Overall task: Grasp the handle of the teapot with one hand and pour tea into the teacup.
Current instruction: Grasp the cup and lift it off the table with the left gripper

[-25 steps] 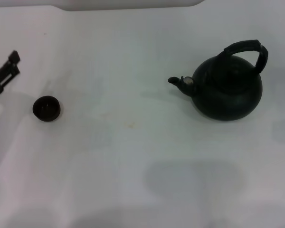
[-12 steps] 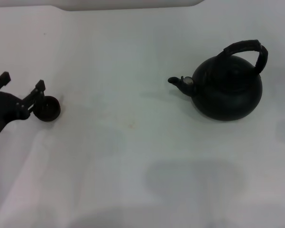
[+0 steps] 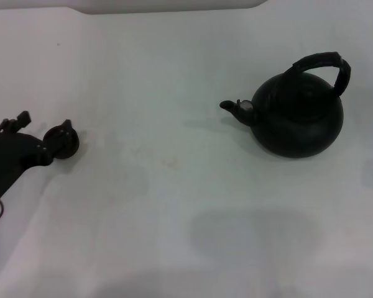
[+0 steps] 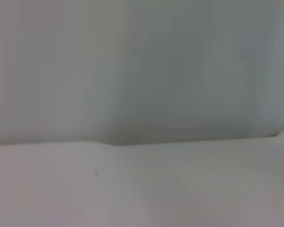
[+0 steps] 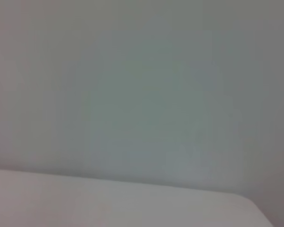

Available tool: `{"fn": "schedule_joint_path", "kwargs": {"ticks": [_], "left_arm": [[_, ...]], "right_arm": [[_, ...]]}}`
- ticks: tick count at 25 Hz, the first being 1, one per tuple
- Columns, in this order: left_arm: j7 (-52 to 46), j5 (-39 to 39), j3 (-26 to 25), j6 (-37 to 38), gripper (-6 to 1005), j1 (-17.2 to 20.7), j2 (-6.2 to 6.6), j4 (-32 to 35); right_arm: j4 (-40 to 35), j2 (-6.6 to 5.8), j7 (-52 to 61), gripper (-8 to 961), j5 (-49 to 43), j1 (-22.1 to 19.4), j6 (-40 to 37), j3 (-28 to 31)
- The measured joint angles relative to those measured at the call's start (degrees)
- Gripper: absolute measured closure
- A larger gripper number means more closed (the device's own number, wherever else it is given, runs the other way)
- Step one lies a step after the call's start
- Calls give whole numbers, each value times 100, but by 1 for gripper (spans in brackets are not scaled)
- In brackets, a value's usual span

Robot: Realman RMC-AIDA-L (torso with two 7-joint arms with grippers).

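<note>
At frame's left edge, the left gripper (image 3: 45, 131) – fingers spread – has one finger over the teacup (image 3: 63, 142); the teapot (image 3: 296, 118) sits untouched at upper right.

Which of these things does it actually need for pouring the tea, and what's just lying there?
Needed for the job:
teapot, far from the cup
handle, arching over the pot
teacup, partly hidden
left gripper, fingers apart, one over the cup

Just there:
white table
faint yellowish speck on it
</note>
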Motion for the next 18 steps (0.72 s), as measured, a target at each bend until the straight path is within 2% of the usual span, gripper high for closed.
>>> {"fn": "schedule_joint_path", "kwargs": {"ticks": [8,18], "left_arm": [[-276,41,-29,-269,128,-465,20,522],[-323,71,-51,-159,123,-563,26,716]], "right_arm": [[3,0,0,564,-11,-5,4,0],[31,4,0,565,-10,64,4,0]]}}
